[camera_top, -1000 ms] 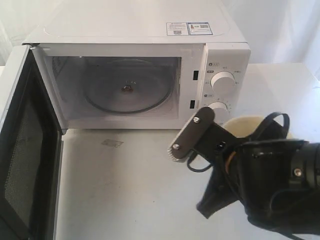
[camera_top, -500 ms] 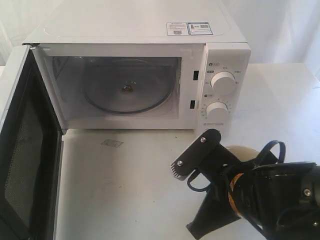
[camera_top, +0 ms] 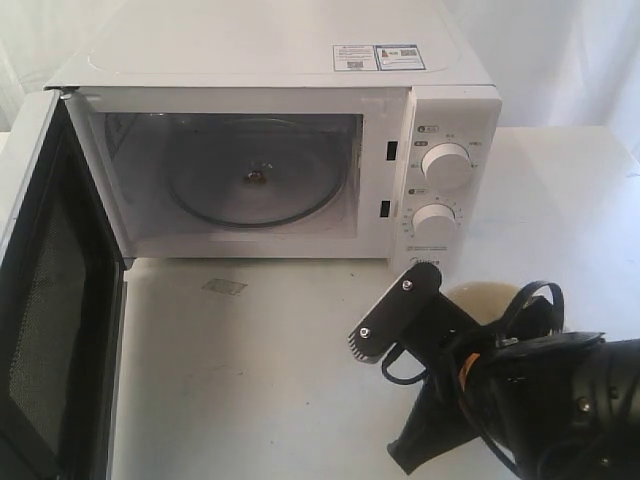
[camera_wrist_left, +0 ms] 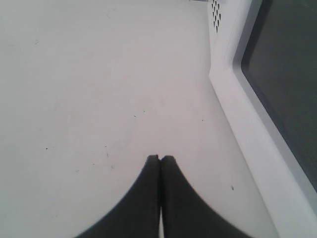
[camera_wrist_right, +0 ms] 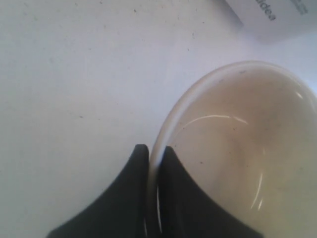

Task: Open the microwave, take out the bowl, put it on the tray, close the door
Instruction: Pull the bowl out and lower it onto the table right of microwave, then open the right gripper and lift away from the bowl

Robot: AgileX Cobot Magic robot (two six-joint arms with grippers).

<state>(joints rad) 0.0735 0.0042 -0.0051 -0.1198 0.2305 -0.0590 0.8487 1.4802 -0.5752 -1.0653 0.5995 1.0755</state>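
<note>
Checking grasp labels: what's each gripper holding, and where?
Right gripper pinches the bowl by its rim. Left gripper is shut, holding nothing.

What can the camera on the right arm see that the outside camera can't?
Only the right wrist view: the right tool pinching the bowl by its rim, one finger inside and one outside, plus the bowl's shiny inside. Only the exterior view: the door swung open, the empty glass turntable and the two knobs. Both: the bowl, the white table and part of the microwave.
</note>
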